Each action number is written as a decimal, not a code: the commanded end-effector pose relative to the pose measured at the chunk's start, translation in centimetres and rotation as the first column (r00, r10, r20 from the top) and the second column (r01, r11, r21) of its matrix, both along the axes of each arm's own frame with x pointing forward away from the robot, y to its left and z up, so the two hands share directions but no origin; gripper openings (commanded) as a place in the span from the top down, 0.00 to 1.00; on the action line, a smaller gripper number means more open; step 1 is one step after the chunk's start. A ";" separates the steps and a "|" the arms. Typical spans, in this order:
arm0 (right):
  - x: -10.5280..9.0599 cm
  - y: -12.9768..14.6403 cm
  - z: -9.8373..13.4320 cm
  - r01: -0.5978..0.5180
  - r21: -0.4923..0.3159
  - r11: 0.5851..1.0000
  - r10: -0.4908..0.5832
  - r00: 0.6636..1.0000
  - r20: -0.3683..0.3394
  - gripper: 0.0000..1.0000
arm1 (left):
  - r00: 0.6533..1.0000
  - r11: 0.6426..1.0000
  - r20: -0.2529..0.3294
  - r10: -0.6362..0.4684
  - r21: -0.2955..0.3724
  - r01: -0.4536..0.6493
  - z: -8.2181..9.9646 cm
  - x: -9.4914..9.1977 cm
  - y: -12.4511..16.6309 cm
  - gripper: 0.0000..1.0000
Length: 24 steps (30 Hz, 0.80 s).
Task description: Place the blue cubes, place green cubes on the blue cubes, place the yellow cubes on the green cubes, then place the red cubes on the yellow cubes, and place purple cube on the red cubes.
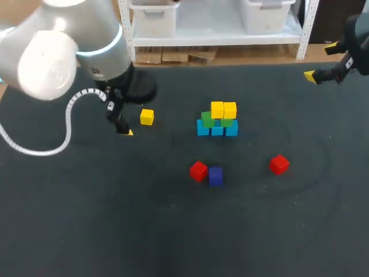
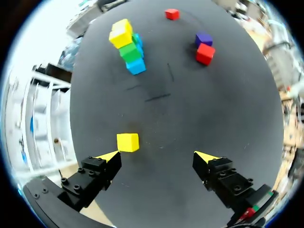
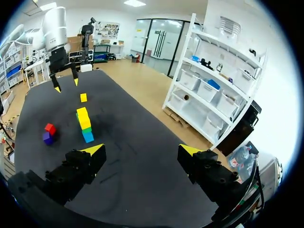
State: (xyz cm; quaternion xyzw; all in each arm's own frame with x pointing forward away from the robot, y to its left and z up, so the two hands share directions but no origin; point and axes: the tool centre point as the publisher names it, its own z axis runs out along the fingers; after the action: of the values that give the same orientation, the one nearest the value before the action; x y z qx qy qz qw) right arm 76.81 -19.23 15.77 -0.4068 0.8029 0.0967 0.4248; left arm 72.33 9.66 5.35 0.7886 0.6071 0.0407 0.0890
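Observation:
A stack stands mid-table: three blue cubes (image 1: 217, 130) in a row, two green cubes (image 1: 208, 119) on them, and two yellow cubes (image 1: 223, 109) on top. One loose yellow cube (image 1: 147, 117) (image 2: 128, 142) lies left of the stack, just ahead of one fingertip of my open left gripper (image 1: 120, 122) (image 2: 159, 159) and outside its gap. Nearer the front, a red cube (image 1: 198, 171) touches the purple cube (image 1: 215, 176), and a second red cube (image 1: 279, 164) sits to the right. My right gripper (image 1: 320, 60) (image 3: 142, 152) hangs open and empty above the table's far right corner.
The black tabletop (image 1: 86, 219) is bare in front and to the left. From the right wrist the stack (image 3: 84, 124), the loose yellow cube (image 3: 83, 97), a red cube (image 3: 50, 128) and the purple cube (image 3: 47, 138) lie ahead, with my left arm (image 3: 54, 33) beyond.

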 end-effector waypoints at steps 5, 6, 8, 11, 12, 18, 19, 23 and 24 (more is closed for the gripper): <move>-0.1 0.0 0.0 0.002 -0.001 1.000 -0.002 1.000 0.000 0.00 | 0.936 0.955 -0.287 -0.205 0.152 0.256 -0.9 4.0 -1.7 0.00; -0.1 0.0 0.0 0.002 -0.001 1.000 -0.002 1.000 0.000 0.00 | 0.938 0.965 -0.299 -0.177 0.132 0.225 -1.0 4.3 -2.0 0.00; -0.1 0.0 0.0 0.002 -0.001 1.000 -0.002 1.000 0.000 0.00 | 0.945 0.982 -0.312 -0.104 0.117 0.147 -1.4 4.9 -2.4 0.00; -0.1 0.0 0.0 0.002 -0.001 1.000 -0.002 1.000 0.000 0.00 | 0.948 0.995 -0.317 -0.016 0.090 0.047 -2.1 5.0 -2.5 0.00; -0.1 0.0 0.0 0.002 -0.001 1.000 -0.002 1.000 0.000 0.00 | 0.947 0.997 -0.320 -0.004 0.074 0.029 -2.3 4.9 -2.3 0.00; -0.1 0.0 0.0 0.002 -0.001 1.000 -0.002 1.000 0.000 0.00 | 0.940 0.997 -0.332 0.080 0.030 -0.074 -2.7 4.1 -0.4 0.00; -0.1 0.0 0.0 0.002 -0.001 1.000 -0.002 1.000 0.000 0.00 | 0.938 0.997 -0.336 0.080 0.029 -0.075 -2.7 3.9 -0.2 0.00; -0.1 0.0 0.0 0.002 -0.001 1.000 -0.002 1.000 0.000 0.00 | 0.934 0.995 -0.342 0.099 0.043 -0.090 -3.1 3.5 -0.4 0.00; -0.1 0.0 0.0 0.002 -0.001 1.000 -0.002 1.000 0.000 0.00 | 0.933 0.994 -0.342 0.107 0.044 -0.098 -3.2 3.5 -0.6 0.00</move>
State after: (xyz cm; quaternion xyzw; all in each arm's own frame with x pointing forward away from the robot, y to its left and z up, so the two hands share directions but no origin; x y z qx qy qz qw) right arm 76.80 -19.23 15.77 -0.4068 0.8029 0.0967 0.4248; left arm 75.56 9.56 2.34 0.7534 0.6523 -0.0805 -0.0195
